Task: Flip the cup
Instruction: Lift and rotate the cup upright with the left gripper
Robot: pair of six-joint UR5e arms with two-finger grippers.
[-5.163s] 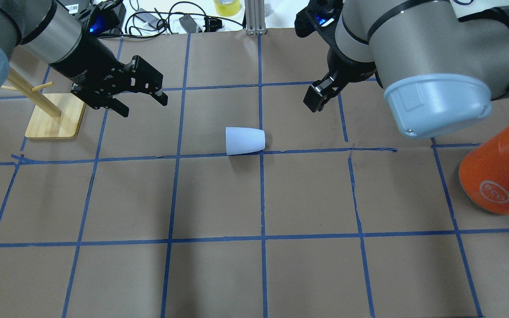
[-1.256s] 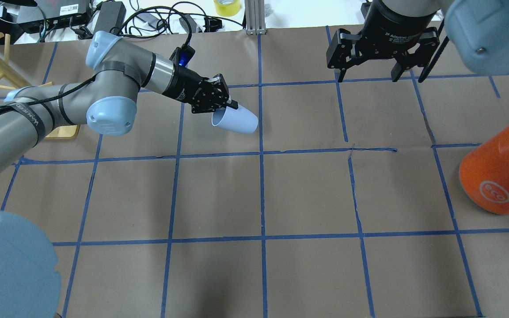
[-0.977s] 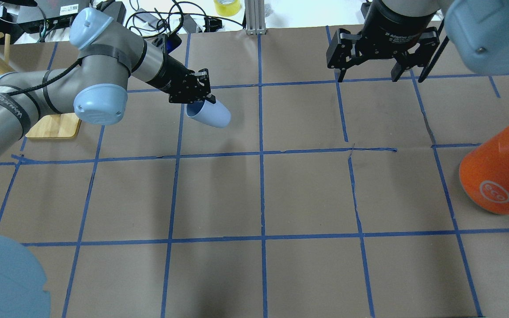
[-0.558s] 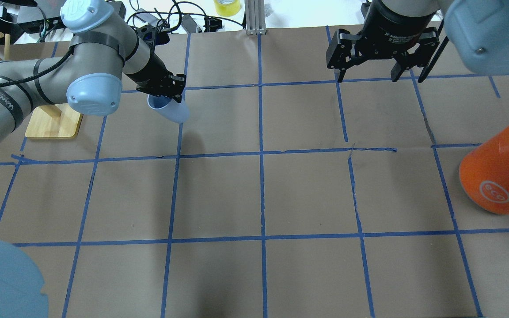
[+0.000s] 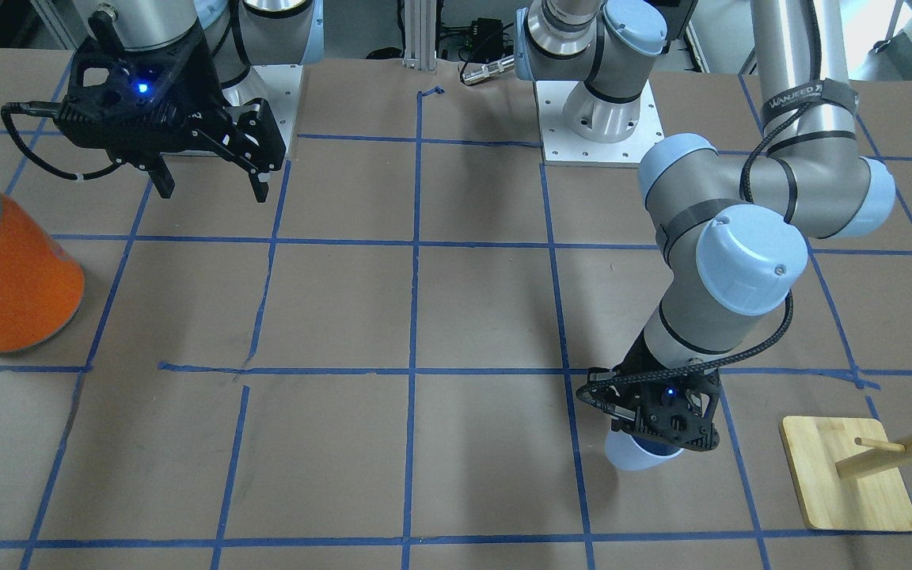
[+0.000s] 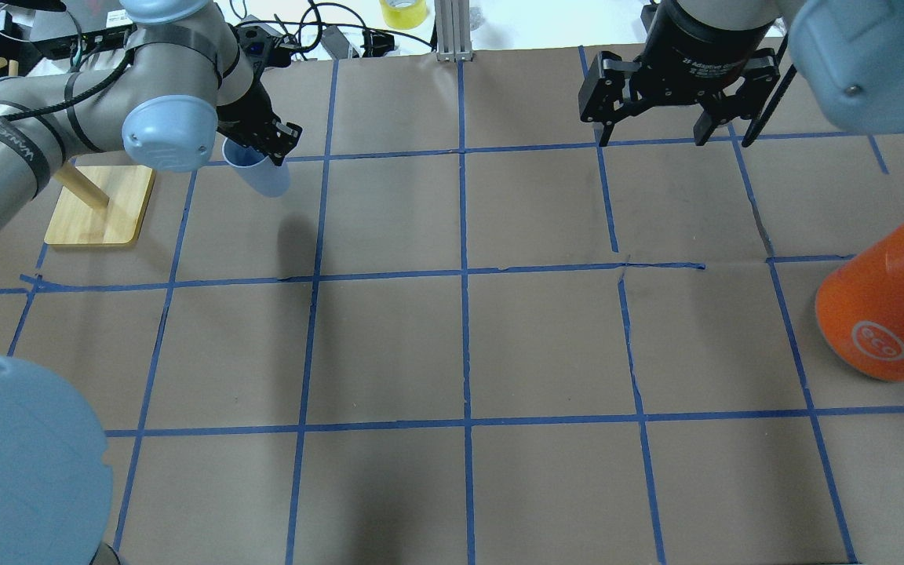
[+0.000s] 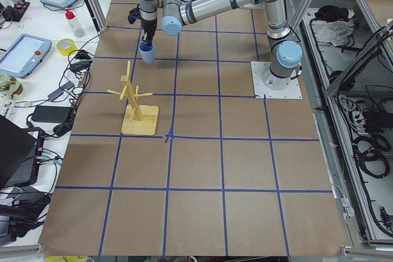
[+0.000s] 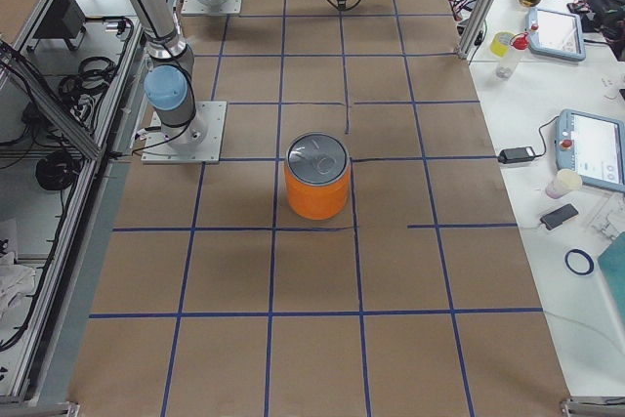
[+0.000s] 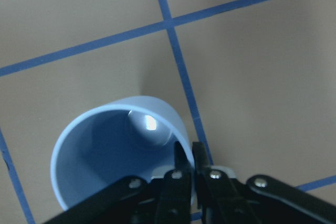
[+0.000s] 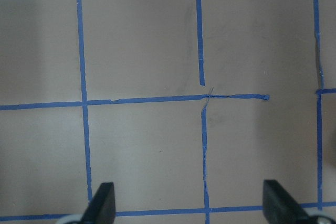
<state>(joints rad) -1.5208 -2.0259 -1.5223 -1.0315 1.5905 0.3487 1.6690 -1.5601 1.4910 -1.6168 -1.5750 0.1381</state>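
The pale blue cup [image 6: 264,176] hangs mouth up, slightly tilted, from my left gripper [image 6: 265,147], which is shut on its rim. It is over the far left part of the table, near the wooden stand. The left wrist view looks down into the cup's blue inside [image 9: 105,150], with the left gripper [image 9: 186,163] pinching the rim wall. The cup also shows in the front view [image 5: 632,457] under the left gripper [image 5: 666,431]. Its base does not touch the table. My right gripper [image 6: 652,140] is open and empty at the far right.
A large orange can [image 6: 883,314] with a silver top stands at the right edge. A wooden peg stand [image 6: 99,208] on a square base is just left of the cup. Cables and a yellow tape roll [image 6: 403,12] lie beyond the far table edge.
My left gripper has carried the cup from the table's middle leftward toward the wooden stand and turned it from lying sideways to mouth up. The right gripper has held still over the last second.
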